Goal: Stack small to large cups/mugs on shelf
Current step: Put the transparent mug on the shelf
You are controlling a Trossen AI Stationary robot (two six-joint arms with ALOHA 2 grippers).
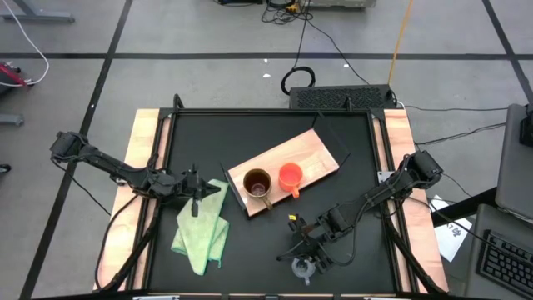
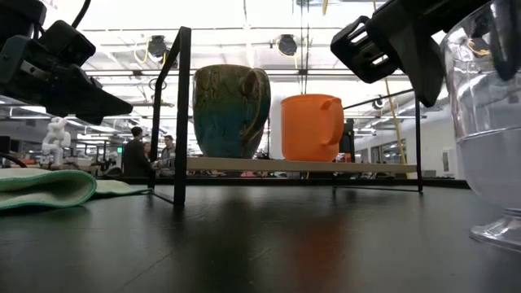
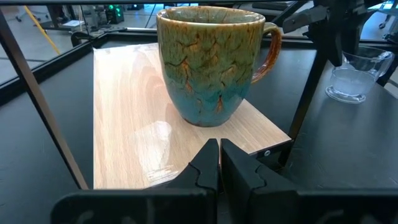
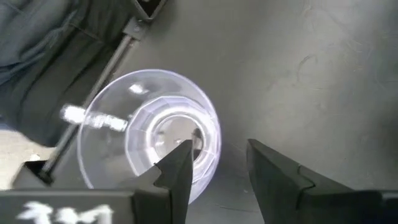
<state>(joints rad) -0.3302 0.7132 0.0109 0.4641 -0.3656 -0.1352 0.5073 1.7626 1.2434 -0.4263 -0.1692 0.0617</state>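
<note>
One shelf (image 1: 283,167) raised on the table, two mugs stood on it, brown mug (image 1: 257,184) beside orange mug (image 1: 290,177), one glass cup (image 1: 303,267) on the tabletop, right gripper (image 4: 214,163) parted over its rim, left gripper (image 3: 219,155) closed, empty, near one green cloth (image 1: 202,227).

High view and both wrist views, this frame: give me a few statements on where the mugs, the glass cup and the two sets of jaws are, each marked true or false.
1. The large brown glazed mug stands on the light-wood shelf board. True.
2. The smaller orange mug lies on the light green cloth. False: it stands on the board, beside the brown mug.
3. The tiny clear glass cup is on the black table, off the board. True.
4. The right gripper has its jaws shut on the glass cup. False: the jaws are open over it.
5. The left gripper holds the brown mug. False: its jaws are shut, short of the mug.
</note>
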